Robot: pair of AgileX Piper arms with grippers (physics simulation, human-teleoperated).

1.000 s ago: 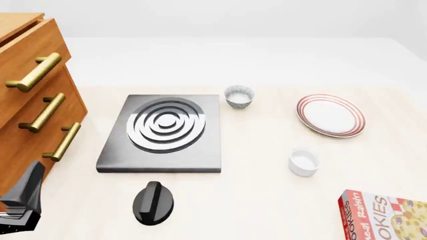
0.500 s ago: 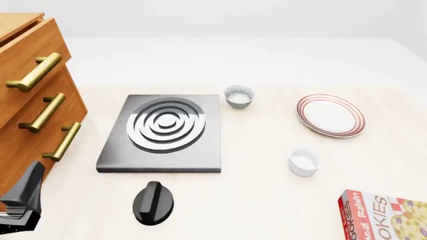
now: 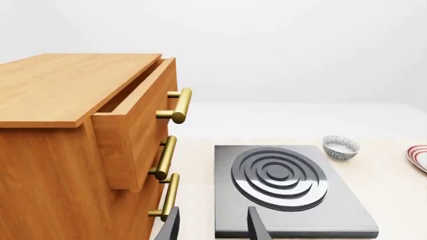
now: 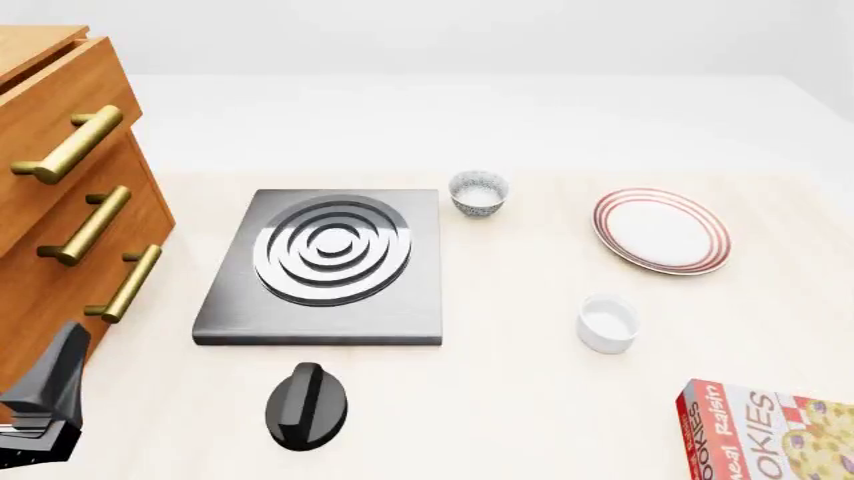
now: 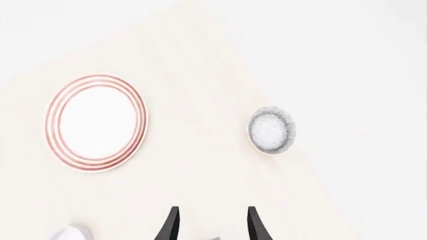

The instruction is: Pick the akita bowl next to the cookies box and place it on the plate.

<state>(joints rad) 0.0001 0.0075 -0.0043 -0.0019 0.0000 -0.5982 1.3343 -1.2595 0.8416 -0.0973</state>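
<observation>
Akita bowl (image 5: 271, 130) pickup has not begun; the step in hand is the approach, and neither arm is close to any dish.

At the table's (image 4: 534, 400) left edge stands a wooden drawer cabinet (image 4: 54, 200), with the left gripper (image 4: 47, 400) low at the near left corner. Its fingers are spread with nothing between them. Next comes the grey stove plate (image 4: 327, 265), with a black knob (image 4: 307, 405) on the near side of it. Just off the stove plate's far right corner sits a look-alike bowl (image 4: 478, 192), speckled outside and white inside. It is well apart from the carton, so I judge it is not the one wanted.

Toward the right, the plate (image 4: 661, 230) lies bare, and a plain white cup (image 4: 607, 323) stands nearer the arms. The cookies box (image 4: 767, 430) fills the near right corner.

The right wrist view alone shows the akita bowl that I take to be the target. It stands upright close to the table's right edge, beyond the plate and apart from it, outside the front view's frame. The box is not in that view, so how near the two stand cannot be told. The right gripper (image 5: 212, 227) hangs above the table, fingers parted and holding nothing.

The next move likely calls for the right arm to travel out over that bowl, descend with one finger inside the rim and one outside, then close. A thin rim near the edge leaves little room for a nudge.
</observation>
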